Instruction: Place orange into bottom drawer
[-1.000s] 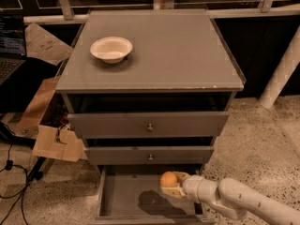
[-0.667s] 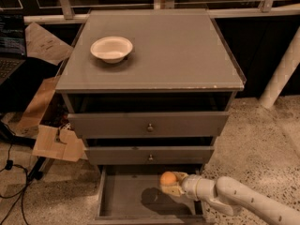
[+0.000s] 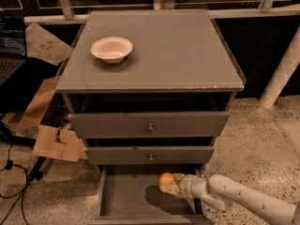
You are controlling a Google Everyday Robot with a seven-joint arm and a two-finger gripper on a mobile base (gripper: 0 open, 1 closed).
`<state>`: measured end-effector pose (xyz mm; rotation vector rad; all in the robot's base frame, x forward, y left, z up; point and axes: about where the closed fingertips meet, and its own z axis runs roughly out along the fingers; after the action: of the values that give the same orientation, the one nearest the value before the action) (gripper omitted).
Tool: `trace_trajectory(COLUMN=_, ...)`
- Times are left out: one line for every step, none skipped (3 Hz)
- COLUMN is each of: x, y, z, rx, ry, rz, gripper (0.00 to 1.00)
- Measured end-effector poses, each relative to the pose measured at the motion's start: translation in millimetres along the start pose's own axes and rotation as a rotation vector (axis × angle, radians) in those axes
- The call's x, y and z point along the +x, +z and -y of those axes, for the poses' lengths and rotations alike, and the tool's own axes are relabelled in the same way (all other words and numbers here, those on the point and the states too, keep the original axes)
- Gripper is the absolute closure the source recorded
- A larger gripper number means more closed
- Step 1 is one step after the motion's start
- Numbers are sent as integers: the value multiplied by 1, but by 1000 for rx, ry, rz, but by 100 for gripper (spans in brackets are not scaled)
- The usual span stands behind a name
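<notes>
The tool (image 3: 173, 185), closed on the orange (image 3: 165, 181), holds it directly above the open bottom drawer (image 3: 123, 199), right of centre.

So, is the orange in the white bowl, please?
No, the gripper holds the orange over the open bottom drawer; the white bowl sits on the cabinet top.

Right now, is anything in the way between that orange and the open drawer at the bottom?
Nothing visible is. The gripper holds the orange directly over the open bottom drawer. The drawer floor beneath it shows only a shadow, with no other object lying there.
</notes>
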<state>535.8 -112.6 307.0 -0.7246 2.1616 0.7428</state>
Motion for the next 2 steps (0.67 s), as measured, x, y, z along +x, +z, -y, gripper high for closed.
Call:
trace_trajectory(x=25, y=22, z=17, rx=38, ry=63, rz=-57, gripper=100)
trace_trajectory(x=40, y=32, z=25, rx=53, ry=99, rz=-81, gripper=100)
